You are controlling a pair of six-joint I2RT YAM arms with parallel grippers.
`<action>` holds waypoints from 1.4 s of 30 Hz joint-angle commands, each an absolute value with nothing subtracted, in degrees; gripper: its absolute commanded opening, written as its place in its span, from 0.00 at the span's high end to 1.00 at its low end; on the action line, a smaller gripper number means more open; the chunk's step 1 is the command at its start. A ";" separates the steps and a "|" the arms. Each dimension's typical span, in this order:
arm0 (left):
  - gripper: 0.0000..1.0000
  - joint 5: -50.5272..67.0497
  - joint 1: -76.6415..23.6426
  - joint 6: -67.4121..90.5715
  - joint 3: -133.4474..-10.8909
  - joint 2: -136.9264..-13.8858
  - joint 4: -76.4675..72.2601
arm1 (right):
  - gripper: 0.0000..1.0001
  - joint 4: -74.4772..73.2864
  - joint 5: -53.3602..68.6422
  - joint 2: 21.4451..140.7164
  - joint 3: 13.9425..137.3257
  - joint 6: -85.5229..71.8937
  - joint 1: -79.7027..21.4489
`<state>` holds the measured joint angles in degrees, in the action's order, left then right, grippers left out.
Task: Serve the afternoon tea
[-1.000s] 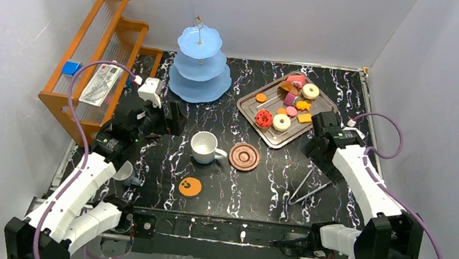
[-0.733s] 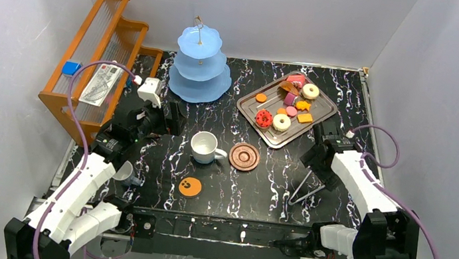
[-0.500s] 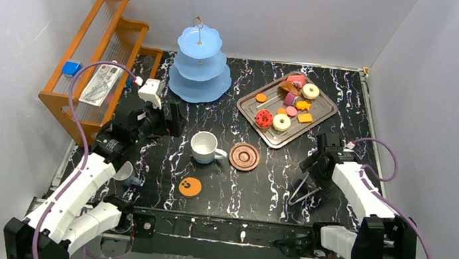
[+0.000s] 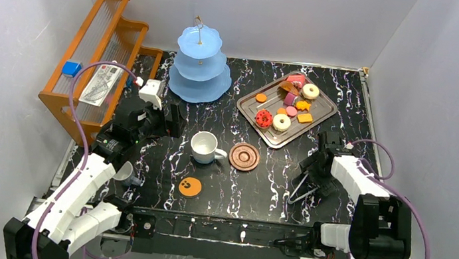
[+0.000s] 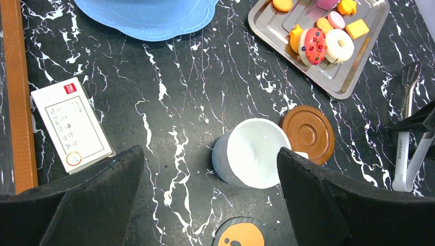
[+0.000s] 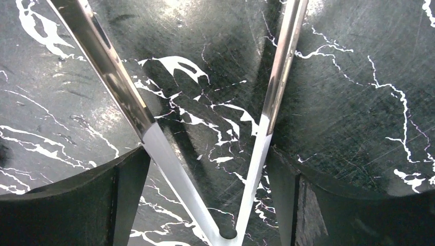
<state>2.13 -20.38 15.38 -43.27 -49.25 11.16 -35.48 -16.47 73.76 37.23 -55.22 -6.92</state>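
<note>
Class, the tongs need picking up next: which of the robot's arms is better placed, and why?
Right. The right gripper, open, sits low over the tongs, one finger outside each blade in its wrist view. The left gripper is across the table by the white mug.

Robot lab test cell: plain grey walls [image 4: 262, 13] box in black marble-pattern table [image 4: 260, 180]; left arm [image 4: 82, 184], right arm [image 4: 358, 176] bolted at near edge; purple cables [image 4: 77, 93].
</note>
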 commanded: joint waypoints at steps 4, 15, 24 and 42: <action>0.02 1.05 -20.87 14.46 -43.15 -47.65 11.42 | 0.16 -33.04 -19.55 76.22 38.48 -55.24 -5.97; 0.02 0.79 -21.17 14.15 -43.20 -46.83 11.84 | 0.24 -30.46 -16.43 76.70 38.56 -52.74 -5.74; 0.02 -2.72 -21.16 15.10 -42.61 -45.79 10.85 | 0.21 -32.08 -15.60 76.30 38.89 -50.06 -5.74; 0.02 -0.76 -21.18 17.68 -41.99 -45.12 7.68 | 0.24 -30.45 -13.46 76.04 36.40 -49.06 -5.85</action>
<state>-0.95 -20.86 17.39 -42.52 -46.11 9.67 -34.52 -16.05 75.50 38.09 -49.08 -6.00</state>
